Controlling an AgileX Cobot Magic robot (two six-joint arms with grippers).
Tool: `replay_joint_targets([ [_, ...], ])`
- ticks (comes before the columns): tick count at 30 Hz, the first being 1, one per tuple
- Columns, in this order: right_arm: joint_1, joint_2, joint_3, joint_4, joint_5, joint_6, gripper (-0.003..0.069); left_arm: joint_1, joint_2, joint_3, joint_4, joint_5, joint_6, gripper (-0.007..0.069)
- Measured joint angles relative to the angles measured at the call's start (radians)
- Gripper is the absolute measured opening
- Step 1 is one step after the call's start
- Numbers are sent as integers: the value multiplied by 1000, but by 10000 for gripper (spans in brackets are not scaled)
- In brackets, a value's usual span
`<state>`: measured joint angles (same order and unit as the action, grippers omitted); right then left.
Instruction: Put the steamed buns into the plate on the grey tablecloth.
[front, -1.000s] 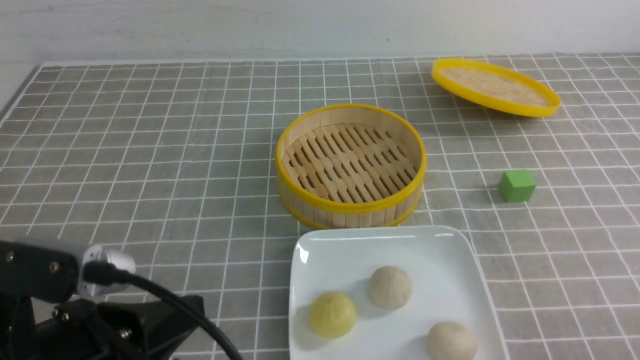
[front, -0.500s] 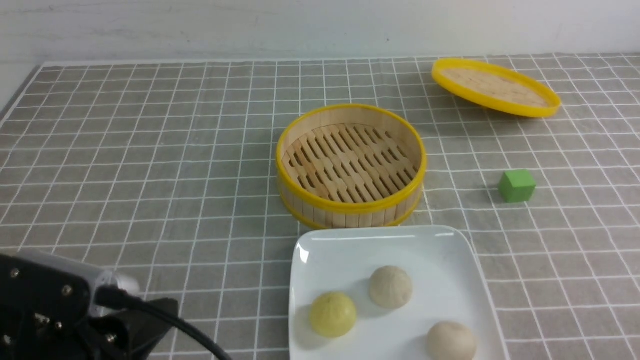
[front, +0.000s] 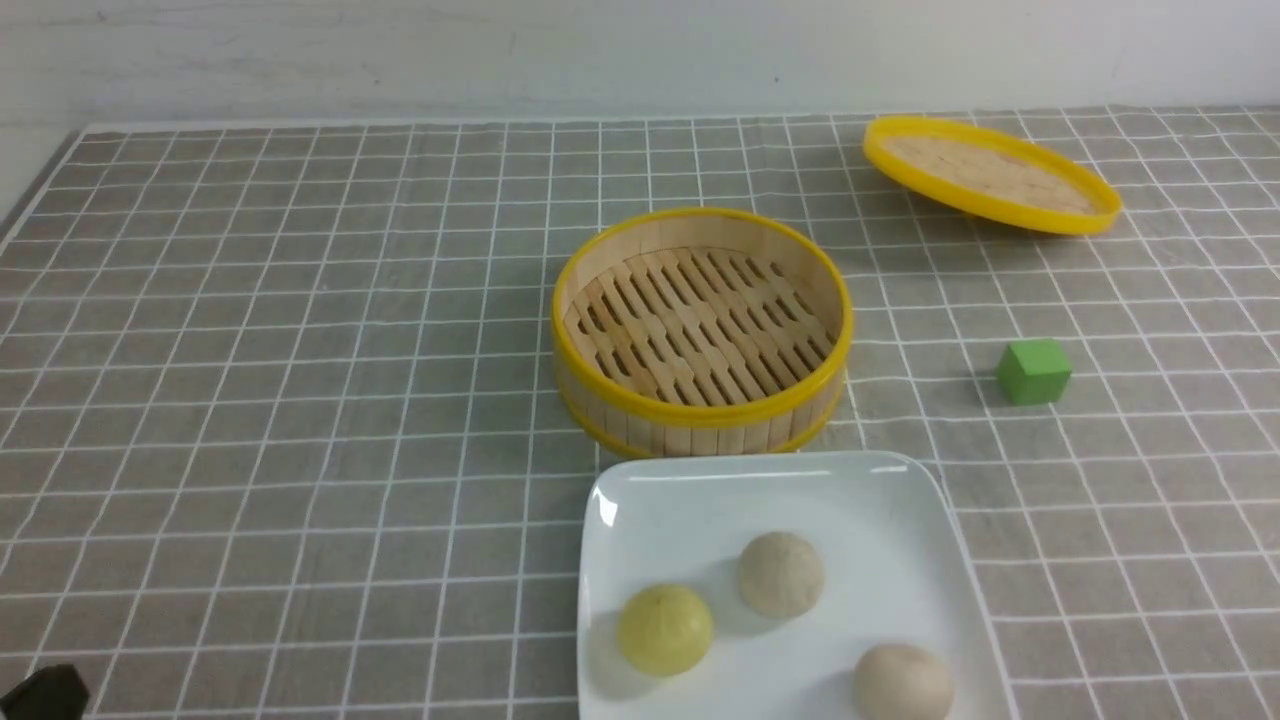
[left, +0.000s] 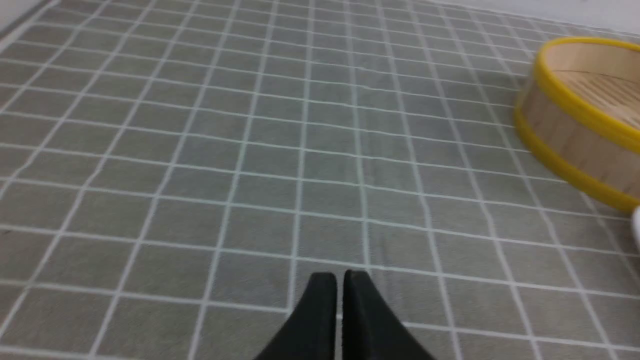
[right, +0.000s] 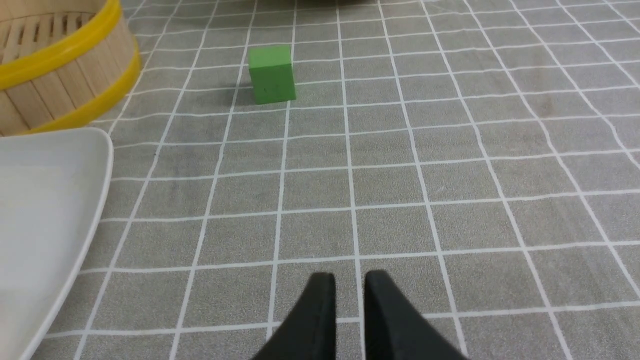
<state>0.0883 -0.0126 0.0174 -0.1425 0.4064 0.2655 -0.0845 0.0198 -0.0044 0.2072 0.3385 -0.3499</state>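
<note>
Three steamed buns lie in the white square plate on the grey tablecloth: a yellow one, a pale one behind it and another pale one at the front right. My left gripper hovers over bare cloth left of the plate, its fingers almost touching with nothing between them. My right gripper hangs over cloth right of the plate, with a narrow gap between its fingers and nothing in it. Neither gripper shows in the front view, apart from a black corner of the left arm.
An empty bamboo steamer basket stands just behind the plate. Its yellow-rimmed lid rests tilted at the back right. A green cube sits right of the basket, ahead of my right gripper.
My left arm has pulled back down and to the left, almost out of the front view. The buns, plate, basket, lid and cube have not moved.
</note>
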Motion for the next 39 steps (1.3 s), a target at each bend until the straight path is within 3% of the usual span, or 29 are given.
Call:
replay_joint_targets([
  [8,0,0,0,-1,0,1,115,68,-32,24,-32,59,92,52],
  [39,0,0,0,-1,0,1,149,118,-32,24,-35,57,98,72],
])
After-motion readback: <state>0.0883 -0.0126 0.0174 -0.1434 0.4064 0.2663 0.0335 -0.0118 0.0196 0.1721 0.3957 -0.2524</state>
